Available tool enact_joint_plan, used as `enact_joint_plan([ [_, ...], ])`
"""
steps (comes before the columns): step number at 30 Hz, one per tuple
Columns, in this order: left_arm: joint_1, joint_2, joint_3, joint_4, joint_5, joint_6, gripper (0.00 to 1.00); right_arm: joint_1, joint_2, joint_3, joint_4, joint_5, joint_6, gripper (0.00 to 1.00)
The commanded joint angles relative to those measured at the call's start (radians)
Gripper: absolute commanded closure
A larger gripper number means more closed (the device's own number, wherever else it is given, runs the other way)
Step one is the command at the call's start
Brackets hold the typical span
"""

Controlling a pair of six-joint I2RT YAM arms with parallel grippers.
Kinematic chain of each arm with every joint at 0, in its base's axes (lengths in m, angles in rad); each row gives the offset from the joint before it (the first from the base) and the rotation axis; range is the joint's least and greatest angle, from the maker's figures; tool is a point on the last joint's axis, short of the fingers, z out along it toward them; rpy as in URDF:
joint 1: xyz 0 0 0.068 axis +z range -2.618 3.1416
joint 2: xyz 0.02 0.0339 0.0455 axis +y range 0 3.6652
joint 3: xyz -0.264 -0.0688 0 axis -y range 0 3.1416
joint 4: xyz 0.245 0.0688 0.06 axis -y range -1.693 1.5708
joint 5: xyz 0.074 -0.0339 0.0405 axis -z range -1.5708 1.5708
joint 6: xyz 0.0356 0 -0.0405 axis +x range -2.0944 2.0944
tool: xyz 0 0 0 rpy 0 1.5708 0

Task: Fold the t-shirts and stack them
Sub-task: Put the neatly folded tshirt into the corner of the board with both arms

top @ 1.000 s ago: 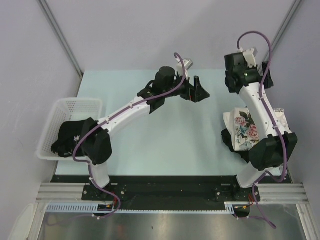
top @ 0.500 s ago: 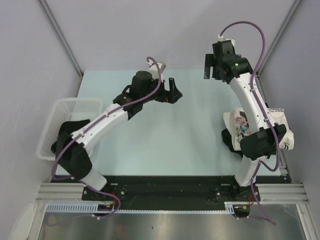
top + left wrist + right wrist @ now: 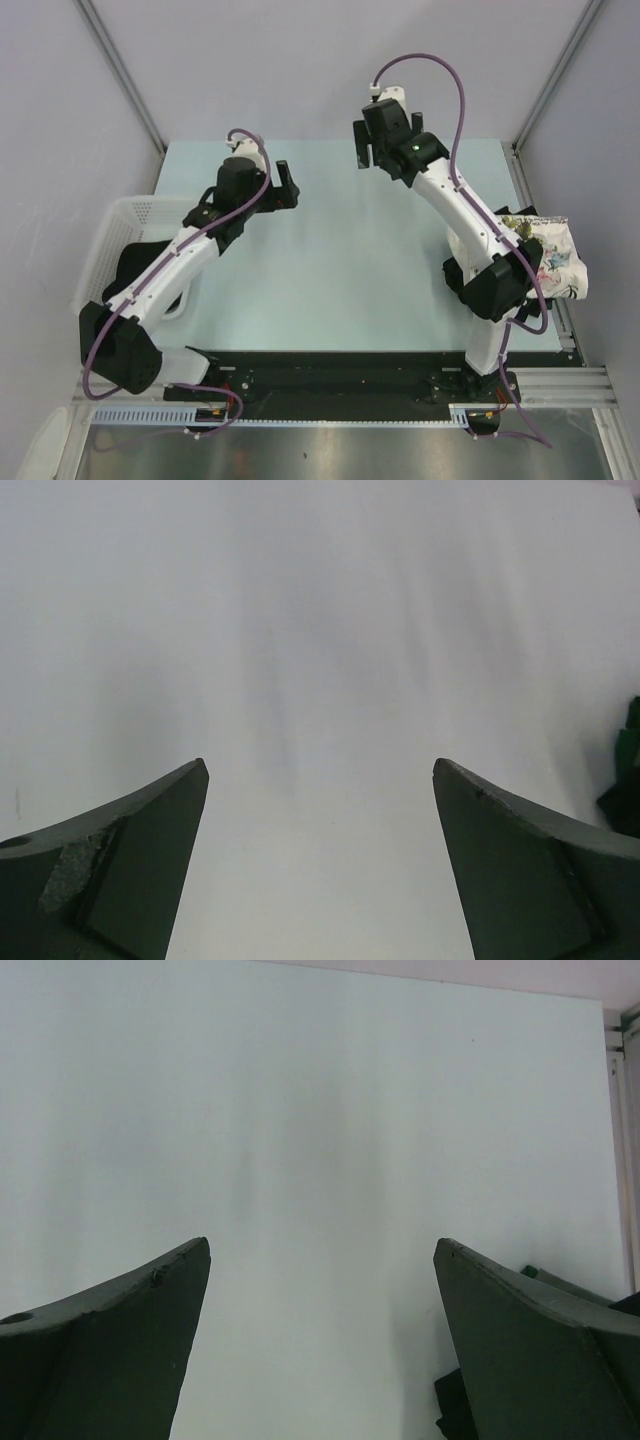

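A cream-white t-shirt (image 3: pixel 548 250) with a multicoloured print lies folded at the table's right edge, on top of black cloth (image 3: pixel 456 276) that shows at its left. Another black t-shirt (image 3: pixel 128 268) lies bunched in the white mesh basket (image 3: pixel 140 212) at the left. My left gripper (image 3: pixel 288 186) is open and empty above the bare table, right of the basket; the left wrist view shows its jaws (image 3: pixel 320 770) wide apart over bare surface. My right gripper (image 3: pixel 362 152) is open and empty over the back middle of the table, far from the stack; its jaws (image 3: pixel 320 1245) are wide apart.
The pale green table (image 3: pixel 340 260) ends at grey walls behind and at both sides. A dark shape (image 3: pixel 626 780) shows at the right edge of the left wrist view, and a dark object (image 3: pixel 462 1402) low in the right wrist view; I cannot tell what either is.
Both arms have swung leftward. The left gripper moved from the back middle toward the basket. The right gripper moved from the back right to the back middle. Both stayed open and empty.
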Motion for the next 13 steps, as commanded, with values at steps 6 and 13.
enact_joint_plan([
  [6,0.038,-0.105,-0.050,0.017,-0.027,-0.005,0.00,0.061,0.007,-0.043,0.147,0.084,-0.033,0.00],
  [13,0.038,-0.142,-0.084,0.031,-0.011,-0.023,0.01,0.092,-0.001,-0.055,0.207,0.123,-0.071,0.00],
])
